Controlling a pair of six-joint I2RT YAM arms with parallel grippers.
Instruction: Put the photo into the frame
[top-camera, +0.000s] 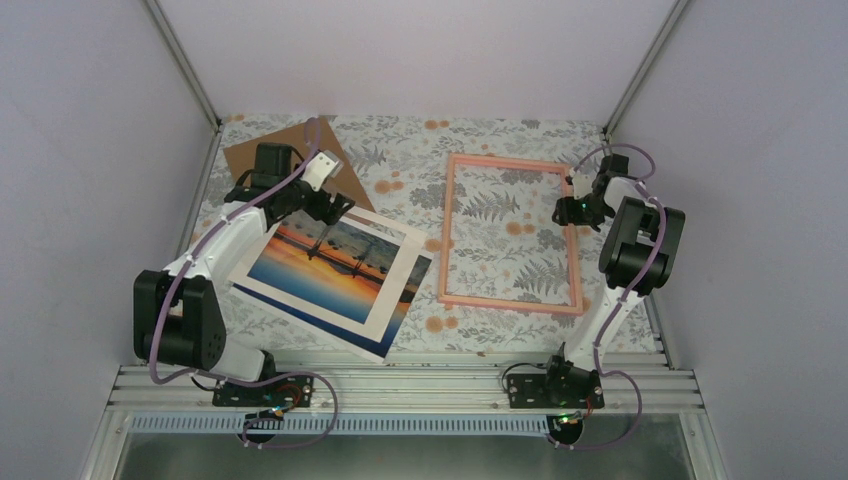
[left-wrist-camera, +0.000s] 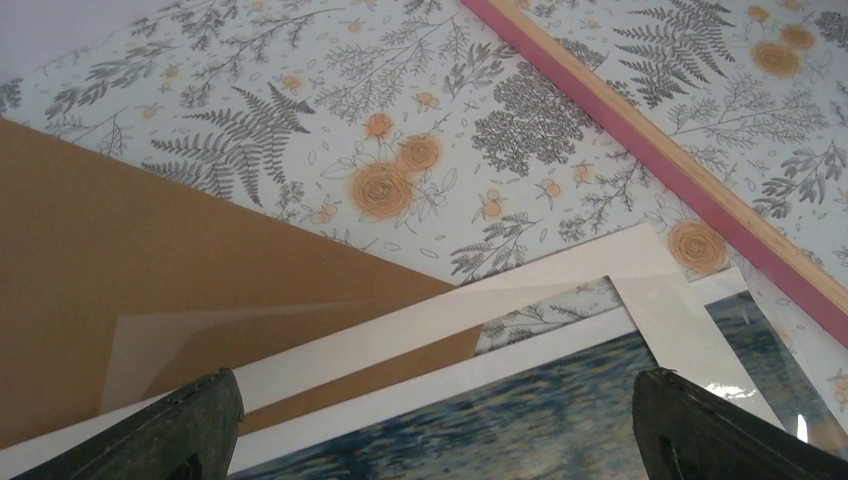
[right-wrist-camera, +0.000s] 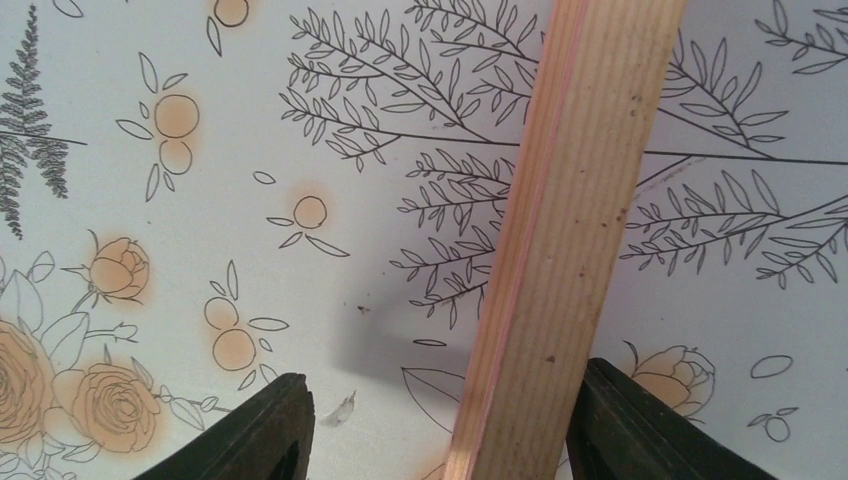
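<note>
The photo (top-camera: 325, 262), an orange sunset over blue water, lies left of centre under a skewed white mat board (top-camera: 398, 236). In the left wrist view the photo's (left-wrist-camera: 520, 420) water and white edge show through the mat board's (left-wrist-camera: 560, 270) opening. My left gripper (top-camera: 335, 191) hovers over the photo's far edge, open and empty (left-wrist-camera: 440, 445). The pink frame (top-camera: 443, 230) lies flat at centre right. My right gripper (top-camera: 572, 203) is at its far right rail. In the right wrist view the rail (right-wrist-camera: 580, 200) runs between the open fingers (right-wrist-camera: 250, 430), against the right one.
A brown cardboard sheet (top-camera: 250, 155) lies at the back left, partly under the mat board, also in the left wrist view (left-wrist-camera: 150, 260). The frame's left rail (left-wrist-camera: 680, 170) crosses that view's right side. Grey walls close in the floral table (top-camera: 400, 160) on three sides.
</note>
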